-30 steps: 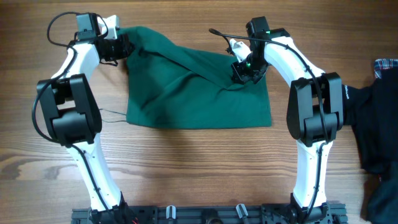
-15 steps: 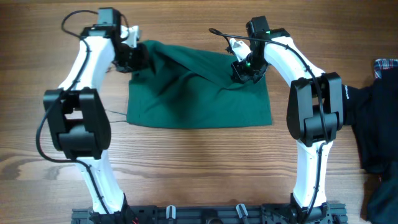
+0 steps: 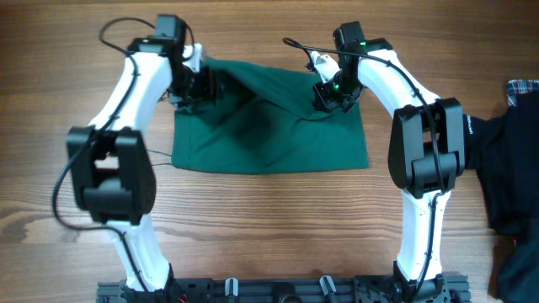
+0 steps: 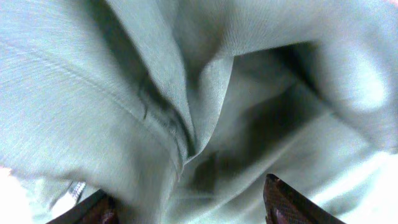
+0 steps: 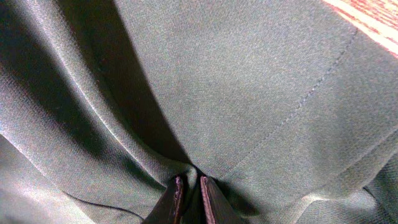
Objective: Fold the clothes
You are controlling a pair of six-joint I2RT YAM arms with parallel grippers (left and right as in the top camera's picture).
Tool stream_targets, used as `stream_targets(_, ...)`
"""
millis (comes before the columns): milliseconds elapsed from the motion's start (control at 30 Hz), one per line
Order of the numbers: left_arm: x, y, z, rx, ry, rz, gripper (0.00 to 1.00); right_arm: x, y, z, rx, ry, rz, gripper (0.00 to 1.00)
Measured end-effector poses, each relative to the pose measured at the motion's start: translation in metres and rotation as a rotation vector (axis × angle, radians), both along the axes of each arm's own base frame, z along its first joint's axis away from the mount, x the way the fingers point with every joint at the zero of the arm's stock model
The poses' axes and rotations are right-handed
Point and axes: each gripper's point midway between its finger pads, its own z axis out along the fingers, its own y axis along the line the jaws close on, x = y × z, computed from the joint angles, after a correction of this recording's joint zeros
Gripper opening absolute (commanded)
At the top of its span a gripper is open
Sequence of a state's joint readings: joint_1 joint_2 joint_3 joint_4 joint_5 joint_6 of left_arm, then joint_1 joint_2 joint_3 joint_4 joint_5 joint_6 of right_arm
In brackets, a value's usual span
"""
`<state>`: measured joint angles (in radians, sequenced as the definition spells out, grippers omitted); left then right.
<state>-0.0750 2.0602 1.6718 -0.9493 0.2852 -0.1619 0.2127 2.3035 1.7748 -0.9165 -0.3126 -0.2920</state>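
Observation:
The clothes (image 3: 269, 126), one dark green garment, lie spread across the middle of the table, wrinkled along the far edge. My left gripper (image 3: 202, 87) is over the garment's far left corner. In the left wrist view its fingers (image 4: 292, 202) stand wide apart, open, with bunched folds of the fabric (image 4: 205, 93) just beyond them. My right gripper (image 3: 328, 99) is at the far right part of the garment. The right wrist view shows it (image 5: 190, 199) shut on a pinched ridge of green fabric (image 5: 249, 87).
A black garment (image 3: 514, 168) lies at the right edge of the table, with a plaid cloth (image 3: 524, 88) behind it. A thin cord (image 3: 156, 154) trails from the green garment's left edge.
My left arm has moved right and slightly nearer, carrying the far left corner inward over the garment, and its jaws have opened. The right arm has not moved.

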Motion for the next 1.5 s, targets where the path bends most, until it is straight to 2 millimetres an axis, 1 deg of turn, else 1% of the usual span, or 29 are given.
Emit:
stream_targets(33,0.003,0.011,0.013,-0.014,-0.018,0.061,0.84,0.0,0.0,0.0,0.0,-0.001,0.0,0.11)
stream_targets(67,0.009,0.029,0.026,-0.027,-0.039,0.143,0.84,0.001,0.0,0.0,0.0,-0.003,0.0,0.11)
stream_targets(100,0.013,0.05,0.033,-0.041,-0.046,0.23,0.84,0.001,0.0,0.0,0.0,-0.003,0.0,0.11)
stream_targets(133,0.014,0.064,0.034,-0.064,-0.037,0.286,0.84,0.001,0.0,0.0,0.0,-0.003,0.0,0.11)
stream_targets(167,0.012,0.068,0.034,-0.088,-0.024,0.313,0.84,0.001,0.0,0.0,0.0,-0.003,0.0,0.11)
stream_targets(200,0.012,0.066,0.035,-0.107,-0.019,0.318,0.83,0.001,0.0,0.0,0.0,-0.004,0.0,0.11)
stream_targets(267,0.014,0.061,0.036,-0.127,-0.016,0.332,1.0,0.001,0.0,0.0,0.001,-0.005,0.0,0.11)
stream_targets(333,0.018,0.064,0.035,-0.133,-0.013,0.403,1.0,0.001,0.0,0.0,0.001,-0.005,0.0,0.11)
stream_targets(367,0.018,0.068,0.03,-0.132,0.001,0.467,0.97,0.001,0.0,0.0,0.001,-0.005,0.0,0.11)
stream_targets(433,0.012,0.079,0.009,-0.154,0.054,0.623,0.93,0.001,0.0,0.0,0.001,-0.005,0.0,0.11)
stream_targets(500,0.017,0.087,0.0,-0.197,0.042,0.693,0.89,0.001,0.0,0.0,0.001,-0.005,0.0,0.11)
stream_targets(533,0.016,0.091,-0.006,-0.213,0.05,0.726,0.86,0.001,0.0,0.0,0.001,-0.005,0.0,0.11)
stream_targets(600,0.02,0.098,-0.018,-0.241,0.029,0.776,0.82,0.001,0.0,0.0,0.001,-0.005,0.0,0.11)
stream_targets(700,0.034,0.1,-0.022,-0.283,-0.005,0.824,0.77,0.001,0.0,0.0,0.001,-0.005,0.0,0.11)
stream_targets(767,0.043,0.101,-0.028,-0.302,-0.017,0.846,0.77,0.001,0.0,0.0,0.001,-0.005,0.0,0.11)
stream_targets(833,0.046,0.101,-0.035,-0.311,-0.013,0.864,0.73,0.001,0.0,0.0,0.001,-0.005,0.0,0.11)
stream_targets(900,0.053,0.102,-0.034,-0.323,-0.039,0.87,0.73,0.001,0.0,0.0,0.001,-0.005,0.0,0.11)
stream_targets(933,0.055,0.103,-0.033,-0.326,-0.047,0.872,0.69,0.001,0.0,0.0,0.001,-0.005,0.0,0.11)
stream_targets(967,0.055,0.104,-0.036,-0.319,-0.045,0.877,0.61,0.001,0.0,0.0,0.001,-0.005,0.0,0.11)
stream_targets(1033,0.057,0.106,-0.045,-0.312,-0.045,0.889,0.47,0.002,0.0,0.0,0.002,-0.007,0.0,0.11)
stream_targets(1067,0.06,0.107,-0.047,-0.315,-0.053,0.893,0.34,0.002,0.0,0.0,0.002,-0.01,0.0,0.11)
stream_targets(1100,0.065,0.108,-0.046,-0.319,-0.075,0.891,0.14,0.003,0.001,0.0,0.002,-0.012,0.0,0.11)
stream_targets(1133,0.069,0.109,-0.043,-0.324,-0.095,0.888,0.04,0.003,0.001,0.0,0.002,-0.013,0.0,0.11)
stream_targets(1200,0.074,0.11,-0.04,-0.331,-0.119,0.889,0.04,0.008,0.002,0.001,0.007,-0.035,0.0,0.11)
stream_targets(1267,0.086,0.109,-0.031,-0.364,-0.176,0.864,0.04,0.017,0.003,0.002,0.01,-0.073,-0.003,0.11)
stream_targets(1333,0.097,0.102,-0.019,-0.423,-0.228,0.815,0.04,0.025,0.003,0.003,0.014,-0.1,-0.022,0.12)
stream_targets(1400,0.104,0.092,-0.006,-0.478,-0.261,0.739,0.04,0.029,0.004,0.007,0.021,-0.101,-0.056,0.19)
stream_targets(1467,0.107,0.084,0.004,-0.507,-0.279,0.668,0.04,0.041,0.008,0.019,0.041,-0.13,-0.093,0.26)
stream_targets(1500,0.109,0.082,0.01,-0.517,-0.291,0.647,0.04,0.046,0.009,0.022,0.048,-0.145,-0.103,0.38)
